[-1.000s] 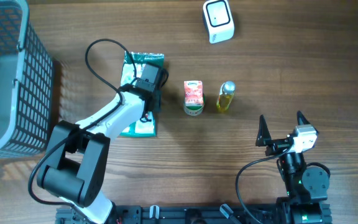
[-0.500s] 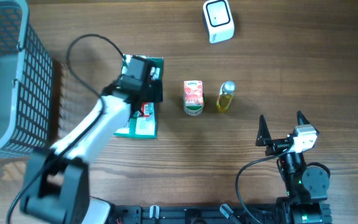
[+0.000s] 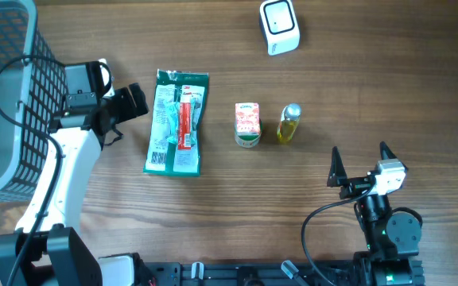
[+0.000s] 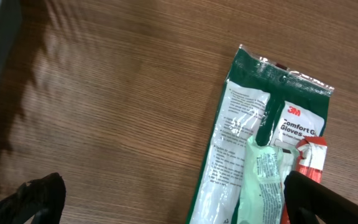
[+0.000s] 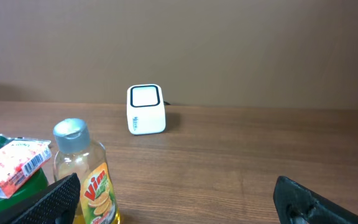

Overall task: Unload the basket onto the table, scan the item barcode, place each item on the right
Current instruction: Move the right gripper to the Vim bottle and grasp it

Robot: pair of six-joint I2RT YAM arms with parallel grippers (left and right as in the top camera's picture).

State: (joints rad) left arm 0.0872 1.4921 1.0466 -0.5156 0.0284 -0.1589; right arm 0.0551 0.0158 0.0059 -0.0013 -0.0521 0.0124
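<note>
1. Two arms are on my screen; the left arm reaches up beside the basket at the 9 o'clock side of the bench.
2. The left jaws stand wide and hold nothing. They hang just off the 9 o'clock side of the glove packet, apart from it.
3. The glove packet lies flat on the bench, its long side running 12 to 6 o'clock. On the left wrist view I read a 3M logo and "Comfort" on its green card.
4. At the packet's 3 o'clock sits a small red-and-green pack, and just past that, again at 3 o'clock, an upright yellow soap bottle. The two are near each other but not touching.
5. The white scanner sits near the bench's 12 o'clock edge, well apart from the packet.
6. The right arm rests at 5 o'clock. The right jaws are wide and empty, facing 12 o'clock.
</note>
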